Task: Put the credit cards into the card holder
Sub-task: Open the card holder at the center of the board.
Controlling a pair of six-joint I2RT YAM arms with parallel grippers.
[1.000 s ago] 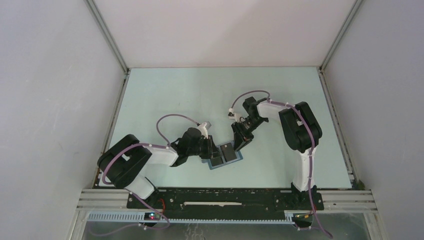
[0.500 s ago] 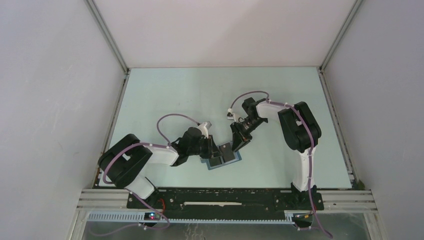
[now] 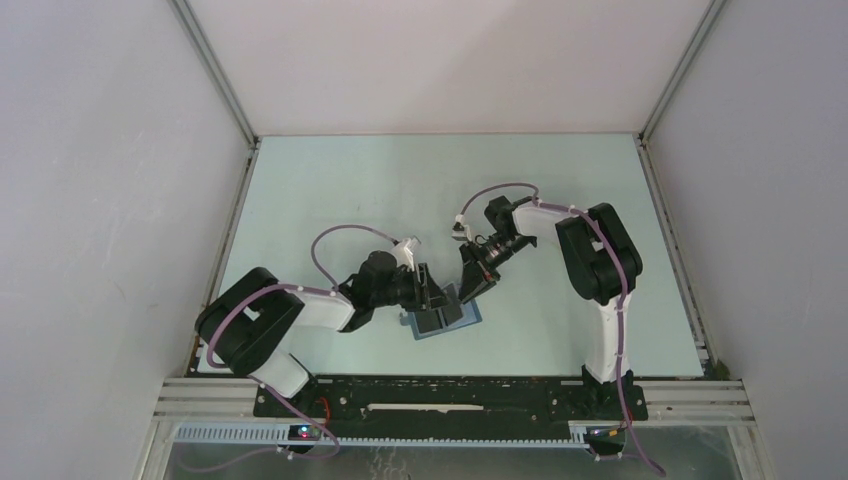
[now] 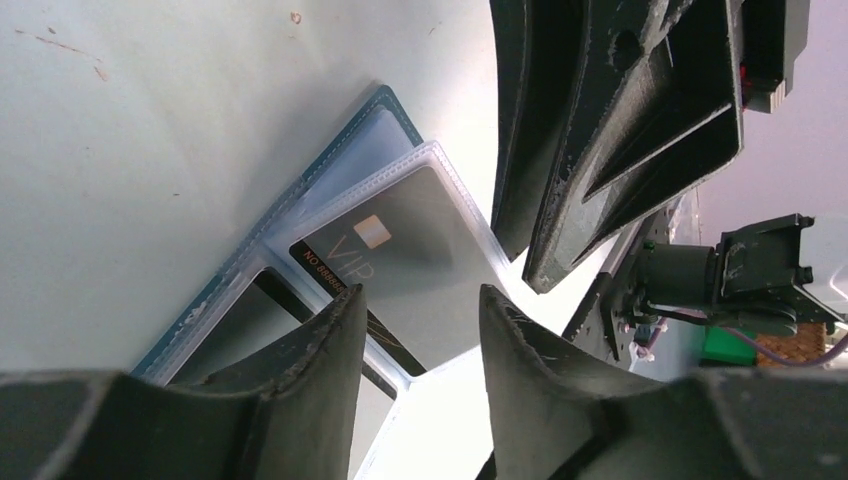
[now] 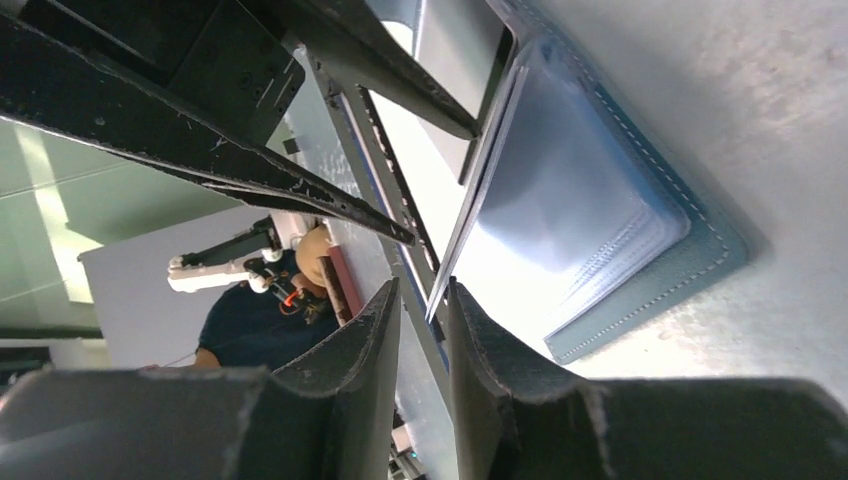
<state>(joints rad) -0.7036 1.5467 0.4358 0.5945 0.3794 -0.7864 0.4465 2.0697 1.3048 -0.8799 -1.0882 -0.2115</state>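
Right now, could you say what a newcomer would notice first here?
The left tool and right tool meet over the blue card holder, open near the table's front middle. In the left wrist view, a grey VIP card with a gold chip sits in a clear sleeve.
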